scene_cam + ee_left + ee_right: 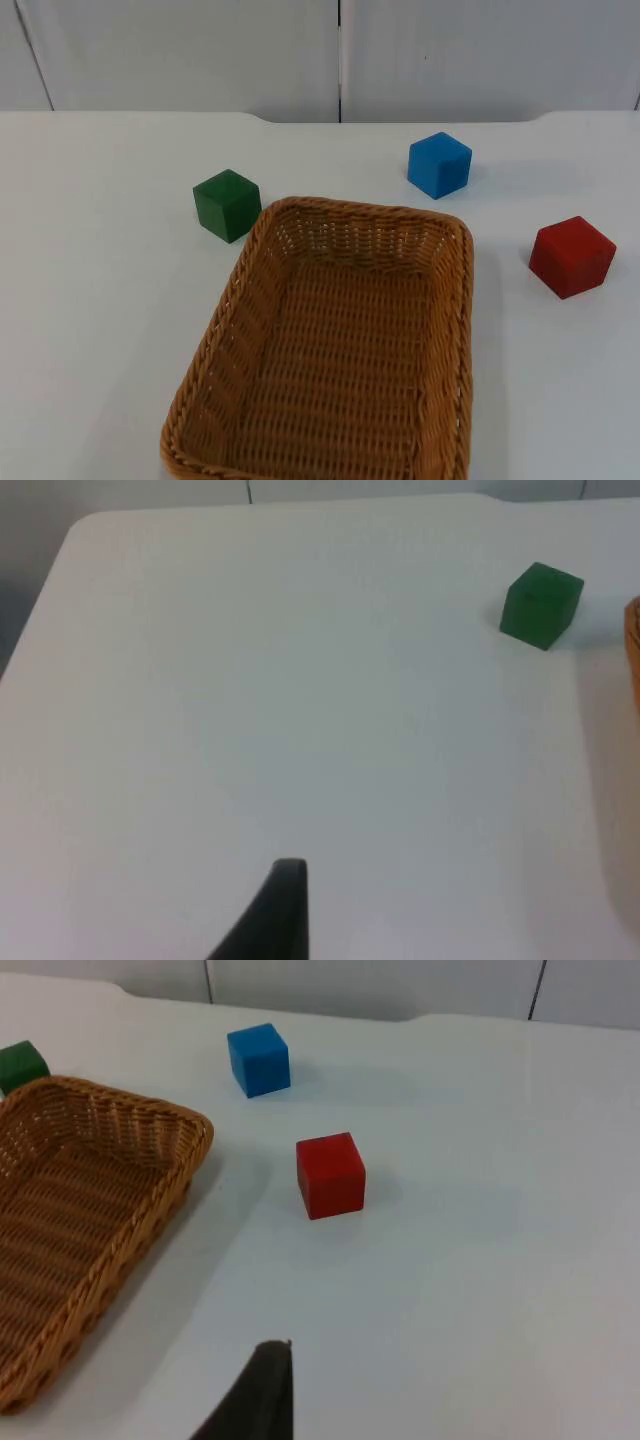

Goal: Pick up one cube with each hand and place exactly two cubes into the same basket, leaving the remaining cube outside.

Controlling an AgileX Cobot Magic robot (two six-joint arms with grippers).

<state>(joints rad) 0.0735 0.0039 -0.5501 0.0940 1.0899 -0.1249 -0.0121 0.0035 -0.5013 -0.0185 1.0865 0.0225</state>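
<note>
Nothing picked up yet: the wicker basket [440, 300] sits empty in the middle of the white counter [90, 300], and all three cubes are outside it. The green cube [227, 205] stands just beside the basket's far left corner, the blue cube [439, 165] lies near its far right corner, and the red cube [572, 257] rests off to the right, apart from the rim.

The left gripper [275, 910] hangs over bare counter with the green cube well ahead of it; one dark fingertip shows, and I cannot tell how far its fingers are spread, though there is nothing in them. The right gripper [258, 1392] looks at the red cube straight ahead, the blue one farther off, and again I cannot tell how far its fingers are spread, though they are empty.

Here is where it could slip, as I judge it. The green cube sits so close to the woven wall that a finger coming down on that side may catch the rim and drag the basket. All three cubes stand turned at an angle, so fingers that close on corners rather than flat faces could twist a cube loose. And the right arm has two candidates; a third cube in the basket would spoil the count.
</note>
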